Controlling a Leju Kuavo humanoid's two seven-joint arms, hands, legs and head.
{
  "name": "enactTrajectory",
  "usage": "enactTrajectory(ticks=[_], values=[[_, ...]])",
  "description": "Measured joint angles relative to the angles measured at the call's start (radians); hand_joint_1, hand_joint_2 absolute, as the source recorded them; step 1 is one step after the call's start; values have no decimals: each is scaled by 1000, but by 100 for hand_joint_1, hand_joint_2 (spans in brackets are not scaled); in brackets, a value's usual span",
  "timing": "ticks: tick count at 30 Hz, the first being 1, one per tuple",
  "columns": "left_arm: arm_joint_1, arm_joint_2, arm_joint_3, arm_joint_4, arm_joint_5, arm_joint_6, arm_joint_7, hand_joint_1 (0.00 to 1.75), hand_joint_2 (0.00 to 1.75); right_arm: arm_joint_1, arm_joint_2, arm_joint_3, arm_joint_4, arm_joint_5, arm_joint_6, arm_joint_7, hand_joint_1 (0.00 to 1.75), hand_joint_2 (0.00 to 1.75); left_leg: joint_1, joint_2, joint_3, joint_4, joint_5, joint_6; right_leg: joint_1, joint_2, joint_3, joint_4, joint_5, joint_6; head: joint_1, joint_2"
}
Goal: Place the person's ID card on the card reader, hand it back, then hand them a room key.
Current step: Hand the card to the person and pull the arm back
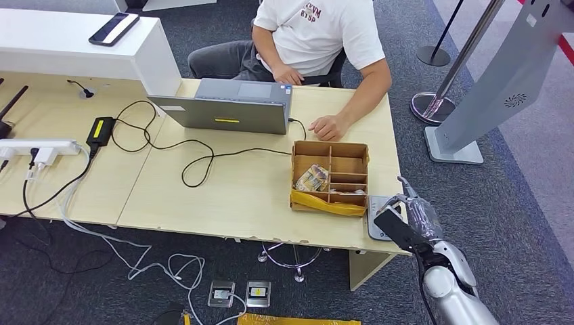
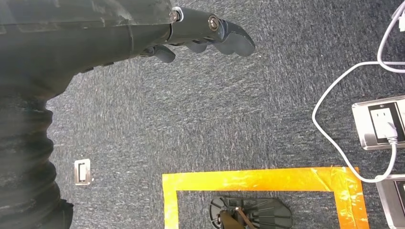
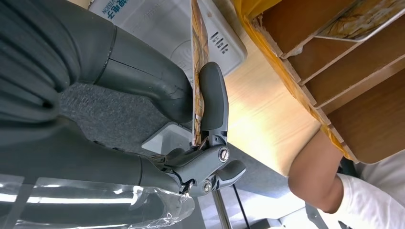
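A grey open laptop [image 1: 227,108] sits on the pale wooden bench [image 1: 223,196], black cable [image 1: 196,159] looping off toward 7 o'clock. At 9 o'clock lies a white power strip [image 1: 37,149]. A black phone [image 1: 114,28] rests on the white raised counter [image 1: 74,51] at 11 o'clock.

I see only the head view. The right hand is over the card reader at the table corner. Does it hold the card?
Observer: Yes. In the right wrist view the right hand pinches the card on edge between thumb and finger.
Operator: Is the card on the card reader?
Observer: Not flat on it; it stands upright in front of the grey card reader.
Operator: And the left hand?
Observer: The left hand hangs over the carpet, holding nothing.
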Motion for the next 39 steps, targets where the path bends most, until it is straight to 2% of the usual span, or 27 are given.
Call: enactTrajectory(ticks=[39], values=[[0, -3, 0, 0, 15, 2, 0, 0, 175, 1, 39, 14, 74, -28, -64, -13, 175, 175, 0, 0, 1, 0, 0, 0, 0, 1, 0, 0, 0, 0, 0, 0]])
